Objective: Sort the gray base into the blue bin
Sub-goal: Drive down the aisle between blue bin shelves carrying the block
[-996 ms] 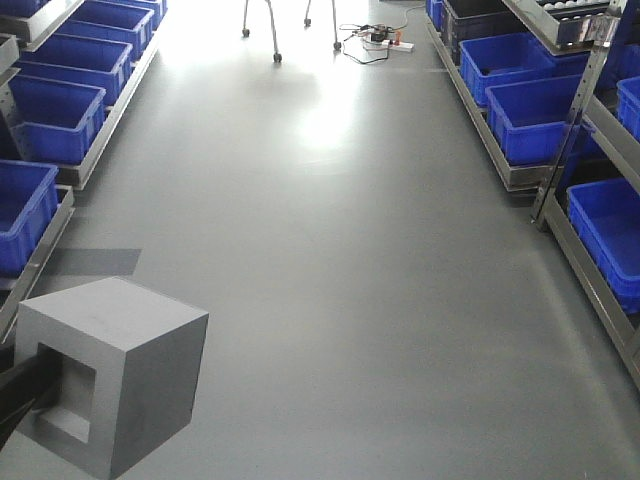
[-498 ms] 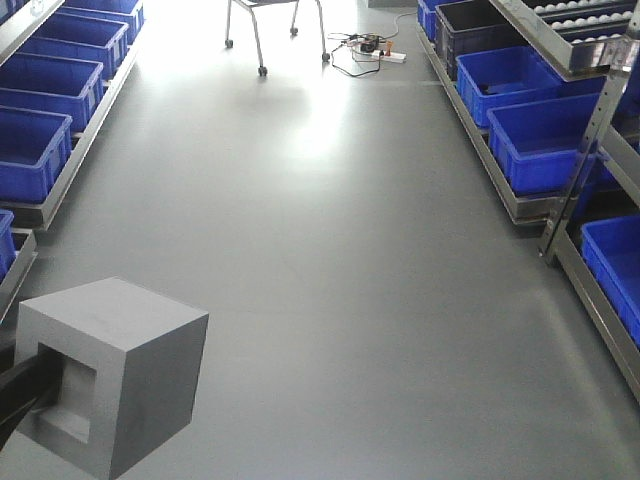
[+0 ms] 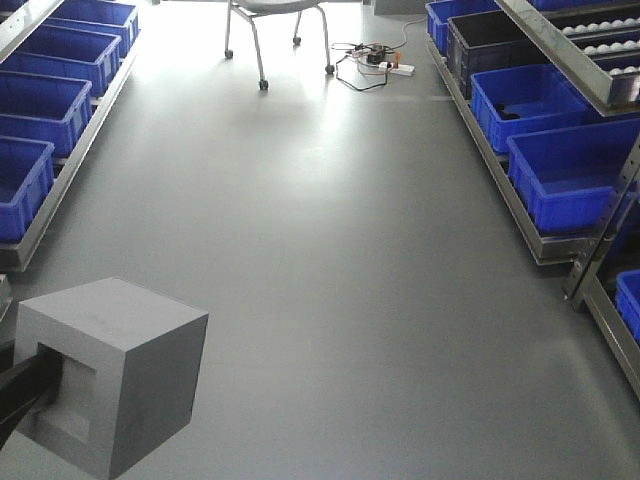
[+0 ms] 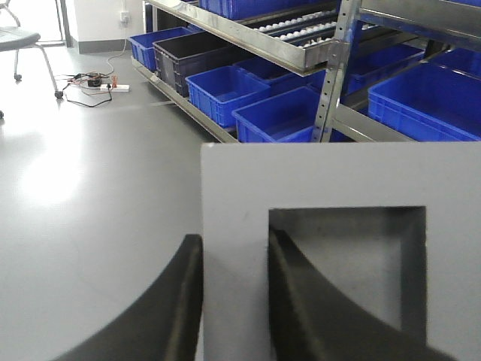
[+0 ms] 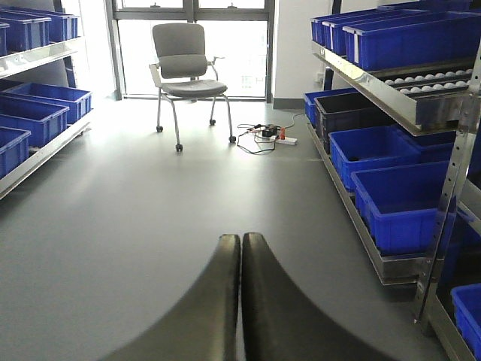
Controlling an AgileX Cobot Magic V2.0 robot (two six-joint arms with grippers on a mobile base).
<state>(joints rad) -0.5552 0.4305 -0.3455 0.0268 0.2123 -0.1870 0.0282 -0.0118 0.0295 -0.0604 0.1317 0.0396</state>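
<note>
The gray base (image 3: 130,370) hangs above the floor at the near left of the front view, its square recess facing left. My left gripper (image 4: 234,239) is shut on one wall of the gray base (image 4: 338,180), one finger outside and one inside the recess. A black finger (image 3: 22,385) reaches into that recess. My right gripper (image 5: 241,239) is shut with nothing in it, well above the bare floor. Blue bins line floor-level racks on the right (image 3: 575,170) and on the left (image 3: 40,100); both are well away from the base.
An office chair (image 5: 184,64) stands at the aisle's far end beside a power strip with cables (image 3: 375,60). A dark bin (image 3: 490,40) sits among the right-hand blue ones. Shelf trays of white balls (image 3: 610,40) hang above, and a metal rack post (image 3: 600,240) stands near right.
The view has advanced along the aisle: chair, cables and racks have drawn closer and the near bins have slid out of frame. The gray base stays fixed in the left gripper.
</note>
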